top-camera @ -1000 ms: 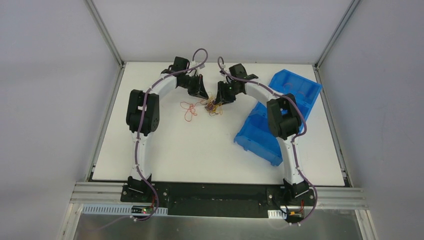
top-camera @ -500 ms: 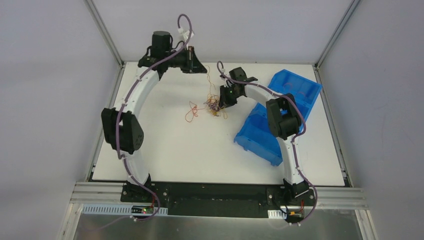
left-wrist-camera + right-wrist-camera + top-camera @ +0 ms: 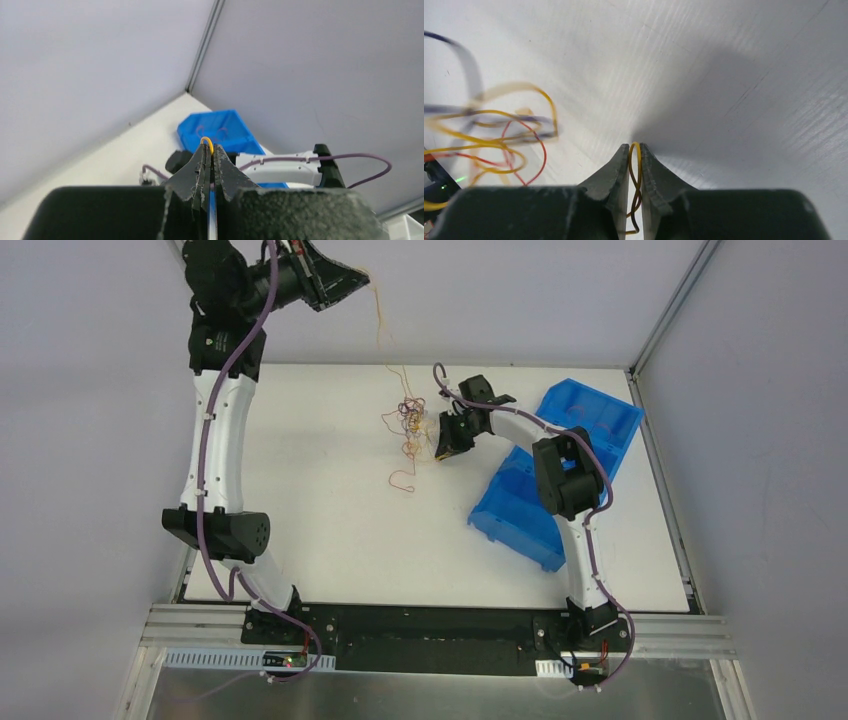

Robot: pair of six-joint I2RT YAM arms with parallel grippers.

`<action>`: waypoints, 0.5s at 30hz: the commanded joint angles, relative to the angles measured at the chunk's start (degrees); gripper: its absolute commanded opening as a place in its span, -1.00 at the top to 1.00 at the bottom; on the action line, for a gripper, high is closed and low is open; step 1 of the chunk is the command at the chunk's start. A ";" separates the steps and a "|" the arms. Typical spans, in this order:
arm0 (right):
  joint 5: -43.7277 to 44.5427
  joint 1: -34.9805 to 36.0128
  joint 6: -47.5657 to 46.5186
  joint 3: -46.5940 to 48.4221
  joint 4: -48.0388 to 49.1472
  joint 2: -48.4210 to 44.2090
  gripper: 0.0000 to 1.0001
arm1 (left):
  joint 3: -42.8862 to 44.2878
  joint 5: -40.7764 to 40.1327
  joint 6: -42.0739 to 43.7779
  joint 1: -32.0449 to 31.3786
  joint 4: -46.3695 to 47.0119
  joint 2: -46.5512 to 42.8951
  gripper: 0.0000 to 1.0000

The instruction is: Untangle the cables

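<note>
"Cables, then: where do they sit?"

"The cables are bunched in a small tangle over the far middle of the table, between my two claws. Two thin orange strands run up and left from the tangle to my left claw. A looped tail trails toward the near side."

"And that left claw?"

"It is high up in front of the back wall, well above the table. In its own camera the left claw has its fingers pressed together on a yellow loop that pokes out at the tips (so thin that only the bend shows)."

"And the right?"

"My right claw is low, just to the right of the tangle, with the blue bin near it on the other side. In its wrist view the right claw is pinched on a yellow wire twisted on itself, fingertips close to the table. More yellow and red curls show blurred to the left."

"Is the tangle off the table?"

"From above I cannot tell whether it hangs or rests."
</note>
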 commanded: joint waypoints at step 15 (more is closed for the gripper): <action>1.06 -1.08 -9.27 -5.61 -5.38 -7.66 1.00 | 9.12 -6.92 -3.36 3.04 10.67 -3.29 1.00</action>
